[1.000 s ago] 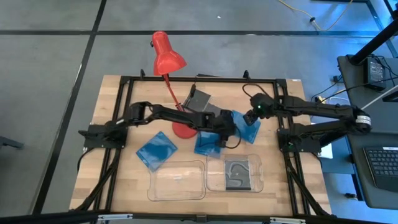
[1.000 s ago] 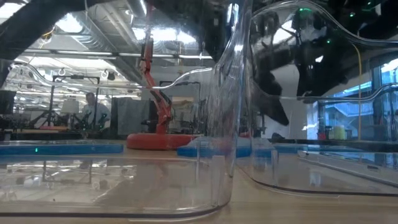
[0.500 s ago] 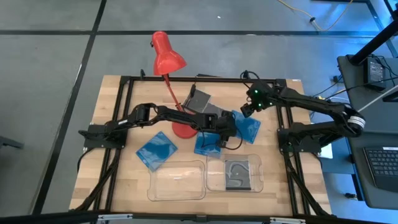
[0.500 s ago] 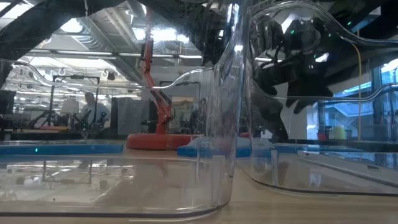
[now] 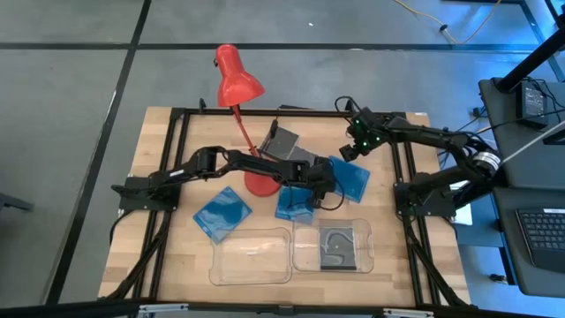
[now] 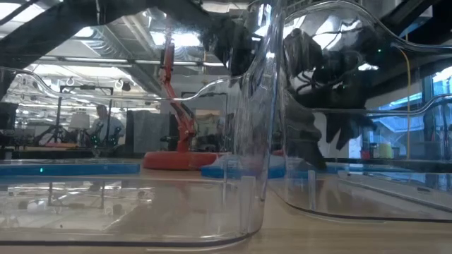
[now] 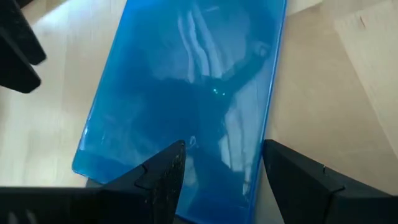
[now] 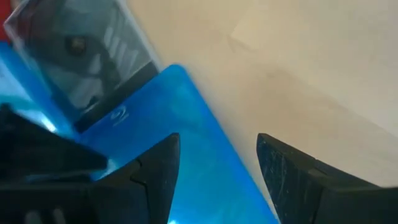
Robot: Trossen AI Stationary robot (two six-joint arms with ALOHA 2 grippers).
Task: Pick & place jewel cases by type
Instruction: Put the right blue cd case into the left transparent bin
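Left gripper: we see the left gripper (image 5: 320,187) low over the middle of the table, its jaws spread and empty, straddling the near edge of a blue jewel case (image 7: 186,106) without touching it.
Right gripper: the right gripper (image 5: 352,150) hangs above the table's far right part, jaws parted, holding nothing; the same blue case (image 8: 205,180) lies under its fingers.
Blue cases: we count three flat on the wood: one mid-table (image 5: 296,202) under the left gripper, one (image 5: 351,179) just to its left, one (image 5: 222,213) toward the left side, near the front.
Dark cases: two grey cases lie near the far edge behind the red lamp's base (image 5: 260,185); another (image 5: 335,246) lies in the right-hand clear tray (image 5: 366,256). The left-hand tray (image 5: 252,272) looks empty.
Handling: we judge these cases light, rigid and thin, with glossy faces likely to slip; the plastic may crack or the lid pop if squeezed hard.
Where to grip: lying flush, they offer no face to pinch, so we would take one across two opposite edges, near the middle of its span, with modest force.
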